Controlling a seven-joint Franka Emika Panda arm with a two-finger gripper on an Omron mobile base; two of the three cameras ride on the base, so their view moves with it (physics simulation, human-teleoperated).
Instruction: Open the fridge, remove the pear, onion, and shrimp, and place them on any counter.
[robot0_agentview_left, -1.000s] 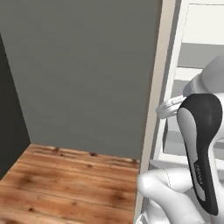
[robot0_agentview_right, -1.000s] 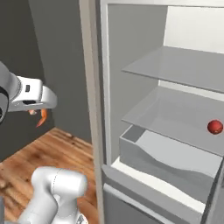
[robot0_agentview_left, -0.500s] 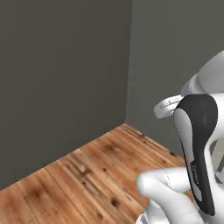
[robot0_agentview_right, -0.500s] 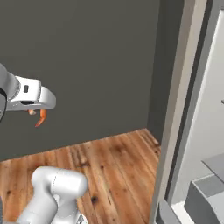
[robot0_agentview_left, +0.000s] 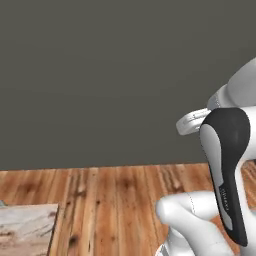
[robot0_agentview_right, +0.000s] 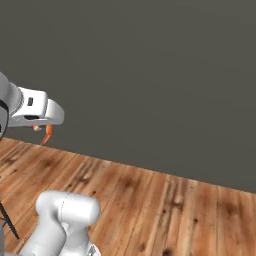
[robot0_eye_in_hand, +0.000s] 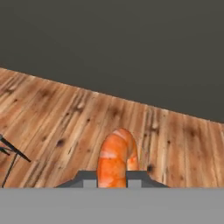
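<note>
Tool at lower centre is pinching the small orange curled shrimp mid-body; likely light, slippery, soft, needing gentle hold.

Left base view: looked forward and down from behind the arm, on its left side. Faced a dark grey wall over a wood floor. Caught a corner of the counter at the bottom left.

Right base view: looked from behind the arm on its right side. Faced the same wall and floor.

Hand view: sat right on the hand, very near the shrimp. Looked along it at the same wall and floor, a bit tilted.
</note>
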